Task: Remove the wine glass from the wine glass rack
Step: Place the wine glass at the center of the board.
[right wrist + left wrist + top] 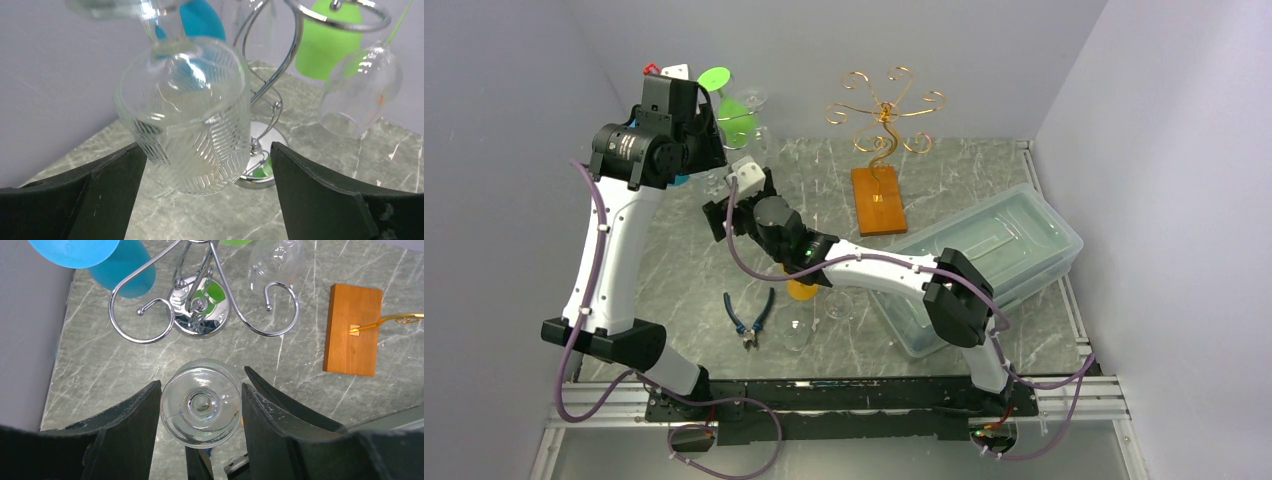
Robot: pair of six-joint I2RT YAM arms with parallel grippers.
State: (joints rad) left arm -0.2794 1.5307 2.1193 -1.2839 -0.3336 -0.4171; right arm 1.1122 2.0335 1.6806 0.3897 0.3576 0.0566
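Your left gripper (201, 385) has its fingers pressed against both sides of the clear wine glass (200, 402) at its upturned foot. The glass hangs bowl-down just near of the chrome wine glass rack (197, 315), outside its curled hooks, at the far left of the table (310, 395). Your right gripper (207, 150) holds its fingers wide apart on either side of the ribbed bowl, not closed on it.
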